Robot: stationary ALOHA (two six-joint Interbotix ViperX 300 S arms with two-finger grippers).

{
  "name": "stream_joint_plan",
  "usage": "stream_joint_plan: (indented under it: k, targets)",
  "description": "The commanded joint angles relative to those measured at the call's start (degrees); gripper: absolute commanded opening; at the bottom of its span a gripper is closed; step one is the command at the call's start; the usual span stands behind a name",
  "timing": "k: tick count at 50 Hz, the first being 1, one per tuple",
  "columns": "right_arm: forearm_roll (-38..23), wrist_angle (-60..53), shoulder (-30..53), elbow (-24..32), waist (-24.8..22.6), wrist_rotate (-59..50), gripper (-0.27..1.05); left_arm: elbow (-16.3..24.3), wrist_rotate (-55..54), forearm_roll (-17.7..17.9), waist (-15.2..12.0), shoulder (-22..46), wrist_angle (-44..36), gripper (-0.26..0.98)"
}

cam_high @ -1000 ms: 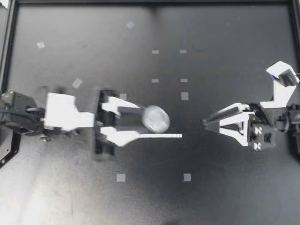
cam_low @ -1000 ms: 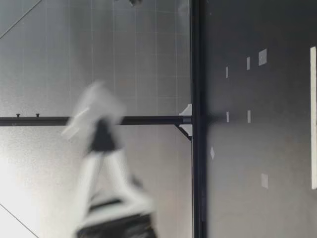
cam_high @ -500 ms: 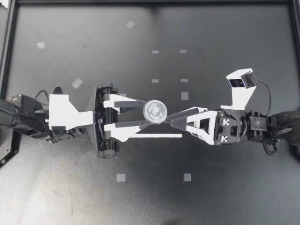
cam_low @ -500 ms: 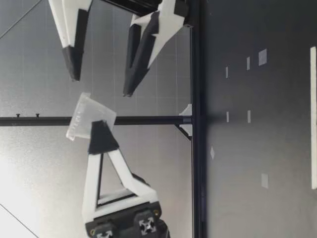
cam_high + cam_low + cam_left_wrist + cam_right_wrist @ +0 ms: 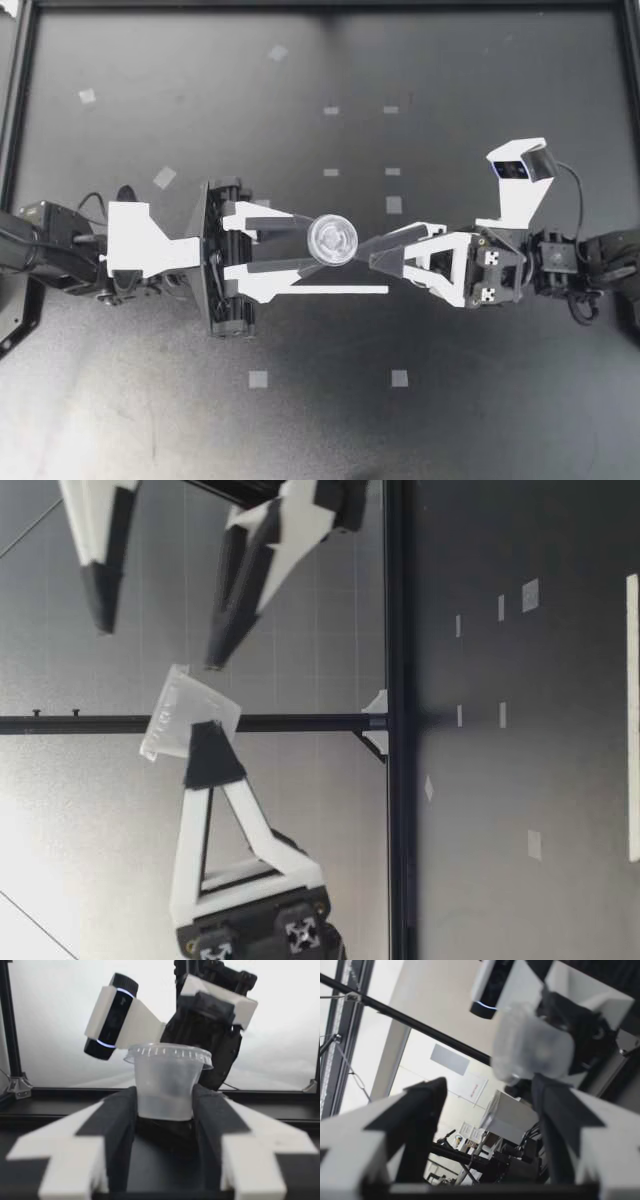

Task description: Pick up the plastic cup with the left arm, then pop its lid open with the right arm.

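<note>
Item: small clear plastic cup (image 5: 333, 238), one, clamped between both fingers of my left gripper (image 5: 305, 245), held well above the black table (image 5: 500, 400).
My right gripper (image 5: 366, 254): fingers spread wide, tips just beside the cup.
Below the left gripper: one thin white strip (image 5: 340, 290).
Scattered around both grippers: pale tape squares (image 5: 394, 205), at least ten.

Nothing can be read: the tape squares (image 5: 394, 205) on the worktop (image 5: 480, 400) are blank, the wall sheets (image 5: 470, 1091) too blurred.
</note>
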State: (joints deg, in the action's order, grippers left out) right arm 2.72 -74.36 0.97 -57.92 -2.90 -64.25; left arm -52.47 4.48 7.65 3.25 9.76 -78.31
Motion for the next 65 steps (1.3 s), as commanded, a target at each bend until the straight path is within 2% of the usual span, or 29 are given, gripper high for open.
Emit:
stream_joint_plan:
  k: [1,10,20,32,41,47,53,65]
  targets:
    - [-0.88,-0.09,-1.76,1.05,1.23,0.09,0.68,1.05,0.09,0.0,0.0,-0.79,-0.18,0.15]
    - [-4.22,0.09,-2.37,2.55,3.6,0.0,0.68,1.32,0.09,-0.09,0.0,-0.7,-0.18,0.15]
    - [-14.94,2.11,-9.67,2.55,9.23,0.62,0.67,1.32,-0.09,-0.18,0.0,-0.88,1.76,0.15]
    - [-22.85,19.78,-18.11,2.64,14.41,5.71,0.67,1.49,-0.79,-0.09,0.0,-1.23,3.08,0.15]
    - [-32.17,34.01,-21.62,2.11,15.12,22.15,0.67,1.58,-1.93,-0.18,0.0,-1.58,3.16,0.15]
    - [-32.26,36.65,-22.41,-0.26,15.03,35.24,0.67,1.67,-2.2,-0.18,0.0,-1.58,3.16,0.15]
    - [-31.2,34.8,-22.24,-2.11,14.85,43.59,0.67,1.67,-2.2,-0.18,0.0,-1.58,3.16,0.15]
    - [-30.5,31.29,-21.53,-3.08,14.77,45.18,0.67,1.76,-2.2,-0.18,0.0,-1.58,3.16,0.15]
